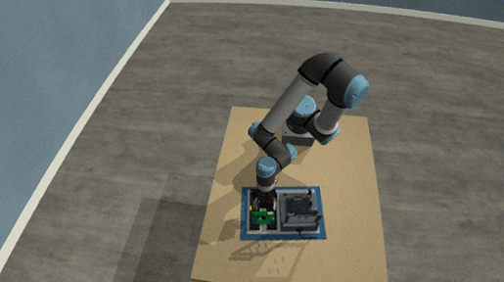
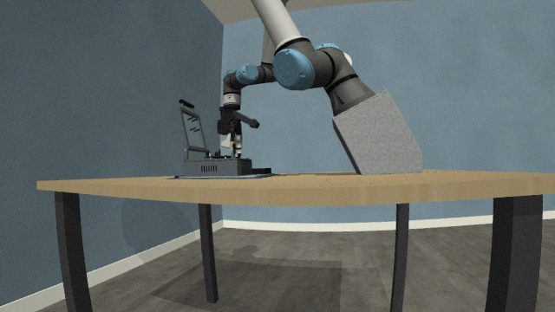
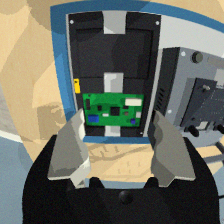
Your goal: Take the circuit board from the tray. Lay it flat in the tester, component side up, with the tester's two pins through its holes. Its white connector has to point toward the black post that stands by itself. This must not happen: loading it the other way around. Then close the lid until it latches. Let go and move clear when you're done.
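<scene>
The green circuit board (image 1: 262, 218) (image 3: 106, 103) lies component side up at the front of the dark tray (image 3: 73, 50). Its white connector (image 3: 133, 102) is at the rear corner on the tester's side. My gripper (image 3: 118, 109) is open and empty, its jaws above and to either side of the board. The grey tester (image 1: 286, 224) (image 2: 221, 167) (image 3: 174, 92) stands right of the tray. Its lid (image 2: 185, 126) is raised nearly upright. A small black upright (image 1: 310, 192) shows at the tester's back right. I cannot make out the two locating pins for certain.
A blue mat (image 1: 244, 231) (image 3: 60, 65) lies under tray and tester on the wooden table (image 1: 353, 226). A yellow tag (image 3: 76, 85) is on the tray's left edge. A dark cable (image 1: 301, 234) shows at the tester's front. The raised lid stands high beside the gripper.
</scene>
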Tool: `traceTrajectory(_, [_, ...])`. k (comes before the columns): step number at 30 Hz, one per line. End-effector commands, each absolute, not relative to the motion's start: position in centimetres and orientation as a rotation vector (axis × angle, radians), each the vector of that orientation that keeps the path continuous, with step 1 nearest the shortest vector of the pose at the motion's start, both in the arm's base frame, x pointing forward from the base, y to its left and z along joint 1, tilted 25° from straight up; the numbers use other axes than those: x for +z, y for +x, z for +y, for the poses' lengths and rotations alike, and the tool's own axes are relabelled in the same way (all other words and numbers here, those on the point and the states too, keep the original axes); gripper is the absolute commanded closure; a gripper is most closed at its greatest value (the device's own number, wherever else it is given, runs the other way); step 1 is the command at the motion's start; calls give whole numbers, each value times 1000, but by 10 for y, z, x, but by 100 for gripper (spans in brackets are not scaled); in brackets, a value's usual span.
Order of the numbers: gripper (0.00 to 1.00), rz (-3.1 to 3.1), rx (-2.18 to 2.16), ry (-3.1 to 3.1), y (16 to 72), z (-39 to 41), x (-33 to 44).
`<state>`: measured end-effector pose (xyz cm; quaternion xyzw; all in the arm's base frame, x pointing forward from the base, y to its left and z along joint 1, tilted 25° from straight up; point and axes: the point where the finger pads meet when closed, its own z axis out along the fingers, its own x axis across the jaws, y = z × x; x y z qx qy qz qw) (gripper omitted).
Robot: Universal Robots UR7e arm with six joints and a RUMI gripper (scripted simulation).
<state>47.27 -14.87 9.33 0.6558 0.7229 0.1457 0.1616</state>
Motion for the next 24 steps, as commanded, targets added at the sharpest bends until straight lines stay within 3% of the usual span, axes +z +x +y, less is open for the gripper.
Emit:
traceTrajectory(1, [41,2063,416,1871,475,-149,95])
traceTrajectory(24, [41,2063,416,1871,498,-153,105])
